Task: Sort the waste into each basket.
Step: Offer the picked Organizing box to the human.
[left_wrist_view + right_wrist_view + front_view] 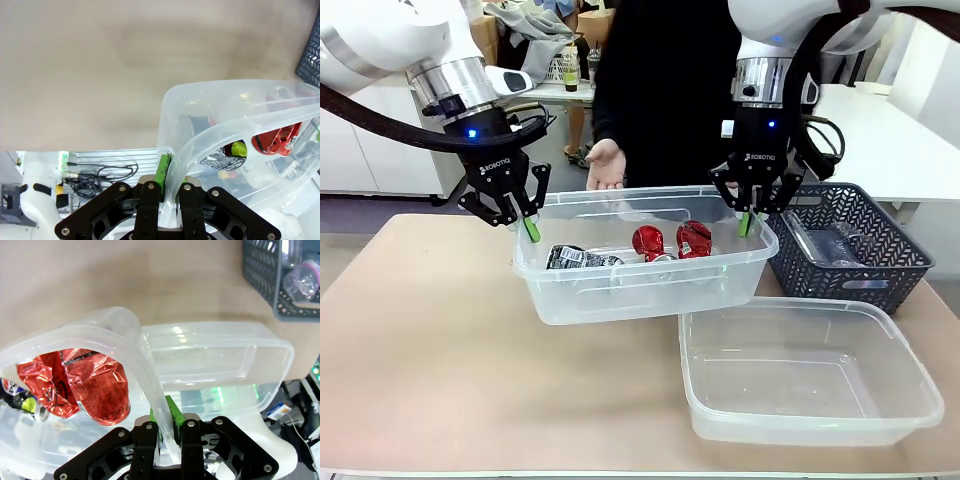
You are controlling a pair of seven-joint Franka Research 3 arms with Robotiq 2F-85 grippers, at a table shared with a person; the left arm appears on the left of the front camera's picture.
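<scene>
A clear plastic basket point(620, 295) hangs between my two grippers at mid-table and looks raised a little off the table. My left gripper point(528, 224) point(169, 187) is shut on its left rim. The right gripper point(748, 220) point(167, 427) is shut on its right rim. Inside lie two crushed red cans point(648, 242) point(694, 238) point(97, 385) and a black-and-silver can point(575, 258) point(218, 159). One red can point(274, 141) shows through the wall in the left wrist view. A second clear basket point(800, 415) point(220, 352) stands empty at the front right.
A dark grey lattice basket point(880, 250) point(260, 270) at the right holds clear plastic bottles point(835, 245), one with a pink label point(302, 276). A person in black stands across the table with an open hand point(607, 166) above the held basket's far rim.
</scene>
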